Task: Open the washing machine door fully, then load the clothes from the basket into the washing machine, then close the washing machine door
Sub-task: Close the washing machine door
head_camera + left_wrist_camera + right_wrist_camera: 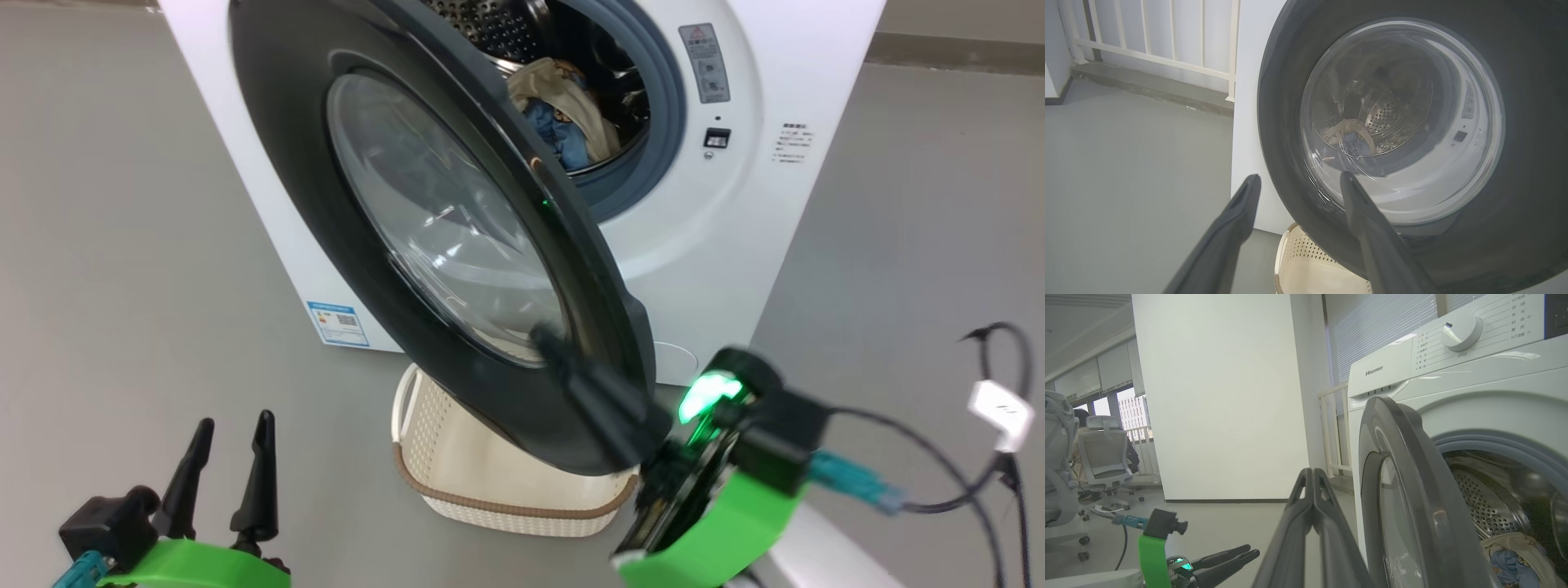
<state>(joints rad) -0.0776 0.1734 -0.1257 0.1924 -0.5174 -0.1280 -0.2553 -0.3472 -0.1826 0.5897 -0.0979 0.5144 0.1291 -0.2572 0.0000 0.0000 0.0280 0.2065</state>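
The white washing machine [710,245] stands with its black washing machine door [282,139] swung partly open toward me. Blue and cream clothes [563,110] lie in the steel drum, and in the left wrist view the clothes [1349,136] show through the glass. The cream basket [506,506] sits on the floor under the door, and the part I can see holds nothing. My right gripper [544,336] is shut with nothing in it, lying against the door's outer face near its lower edge; the right gripper [1312,473] is at the lower right of the door [1412,477]. My left gripper [234,420] stands open, low and left of the basket.
Grey floor surrounds the machine. A white railing [1147,57] runs behind it at the left. Office chairs [1102,457] and a white wall [1220,396] lie farther off. A black cable [996,408] loops at my right arm.
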